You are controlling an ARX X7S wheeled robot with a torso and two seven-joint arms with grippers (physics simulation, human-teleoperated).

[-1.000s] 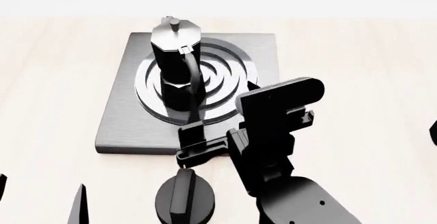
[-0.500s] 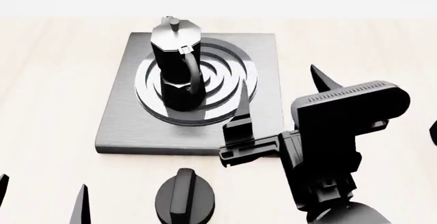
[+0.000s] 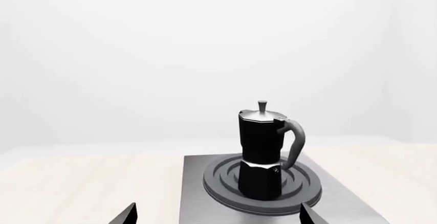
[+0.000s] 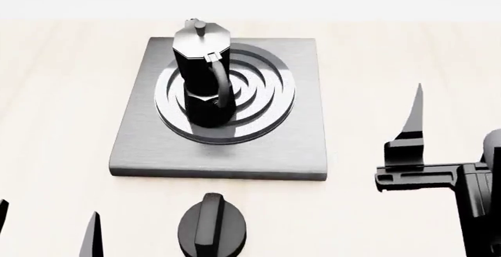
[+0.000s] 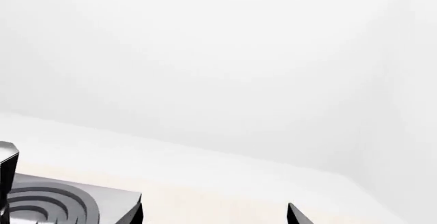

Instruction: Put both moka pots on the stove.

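Note:
One black moka pot [image 4: 202,72] with a silver lid stands upright on the left part of the round burner of the grey stove [image 4: 301,145]. The left wrist view has the same moka pot [image 3: 263,155] on the stove [image 3: 198,193]. The other moka pot is out of view. My left gripper [image 3: 217,216] is open and empty, low at the stove's near side, and its tips [image 4: 90,233] show at the head view's bottom left. My right gripper [image 5: 215,216] is open and empty, to the right of the stove [image 5: 102,201]. One of its fingers [image 4: 412,119] shows at the head view's right edge.
A short round black knob [image 4: 211,229] with a ridge lies on the light wooden table [image 4: 63,93], just in front of the stove. A plain white wall stands behind the table.
My right arm has swung rightward from in front of the stove to the head view's right edge, its gripper still open. The moka pot and left gripper have not moved.

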